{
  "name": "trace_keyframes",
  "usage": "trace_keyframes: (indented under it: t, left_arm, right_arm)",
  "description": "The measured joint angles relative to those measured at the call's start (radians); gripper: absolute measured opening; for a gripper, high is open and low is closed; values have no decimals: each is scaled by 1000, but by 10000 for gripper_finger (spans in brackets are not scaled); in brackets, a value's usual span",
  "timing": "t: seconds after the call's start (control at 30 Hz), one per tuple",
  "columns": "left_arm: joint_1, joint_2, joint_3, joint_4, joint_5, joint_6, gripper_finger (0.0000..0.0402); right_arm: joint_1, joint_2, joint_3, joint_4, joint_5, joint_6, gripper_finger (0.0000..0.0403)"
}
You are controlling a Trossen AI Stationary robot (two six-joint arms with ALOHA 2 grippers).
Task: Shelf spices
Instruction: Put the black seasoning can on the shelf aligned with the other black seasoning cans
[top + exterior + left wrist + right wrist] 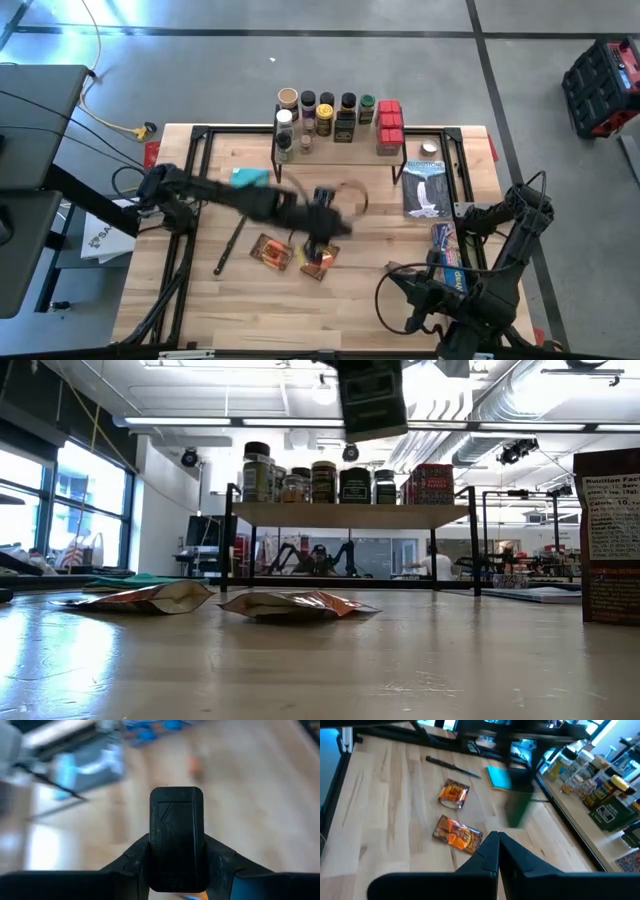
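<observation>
Left gripper (176,845) clamped on dark tin (176,840), lifted above table. Rigid, light, smooth-sided; held across flat faces, liable to slip.

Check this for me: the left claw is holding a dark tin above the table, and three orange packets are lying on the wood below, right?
Not quite: the high view shows two orange packets on the wooden tabletop, not three. The left claw does hold a dark rectangular tin above the table.
</observation>
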Motion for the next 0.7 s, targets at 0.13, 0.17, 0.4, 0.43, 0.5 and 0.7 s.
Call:
trace_keyframes:
  t: [0.13, 0.17, 0.4, 0.43, 0.5, 0.7]
  left_arm:
    - [148, 0, 62, 6, 4, 113, 121]
    - [187, 0, 70, 8, 8, 134, 121]
    - [426, 0, 73, 23, 75, 214, 130]
    - [450, 0, 73, 32, 92, 221, 135]
    - [489, 0, 73, 45, 133, 238, 140]
    - [564, 9, 73, 80, 185, 263, 137]
  right_arm:
    - [6, 0, 0, 0, 6, 17, 0]
    - [6, 0, 0, 0, 7, 17, 0]
    - [3, 0, 0, 0, 9, 19, 0]
    - [3, 0, 0, 0, 9, 19, 0]
    - [3, 0, 0, -1, 17, 18, 0]
    - [3, 0, 0, 0, 21, 18, 0]
